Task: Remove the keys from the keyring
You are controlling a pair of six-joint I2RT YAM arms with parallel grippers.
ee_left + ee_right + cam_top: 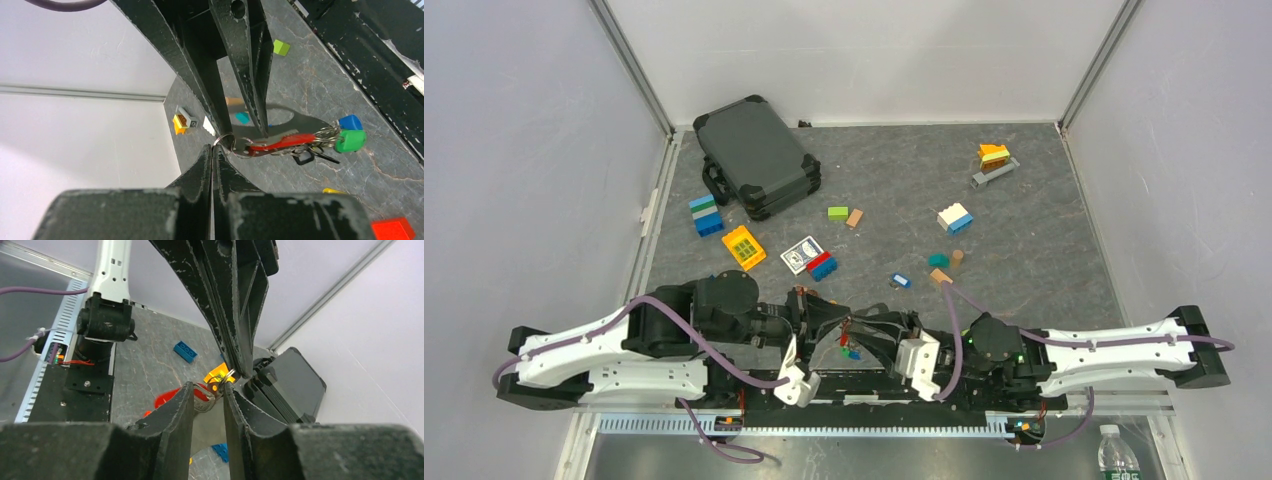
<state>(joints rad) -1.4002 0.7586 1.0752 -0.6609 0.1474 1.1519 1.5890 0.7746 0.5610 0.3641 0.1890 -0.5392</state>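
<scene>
Nothing is off yet: the small silver keys with blue, green and black plastic heads (pixel 350 140) all hang from the thin grey metal keyring (pixel 223 136), which is held up between the two grippers. The left gripper (pixel 214 150) is pressed together on the ring. The right gripper (pixel 207 390) stands part-spread astride the bunch, contact unconfirmed; every key is judged still to be removed.

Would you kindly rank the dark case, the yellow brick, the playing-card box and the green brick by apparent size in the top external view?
1. the dark case, largest.
2. the yellow brick and the playing-card box look alike; I would not rank them.
3. the green brick, smallest.
</scene>
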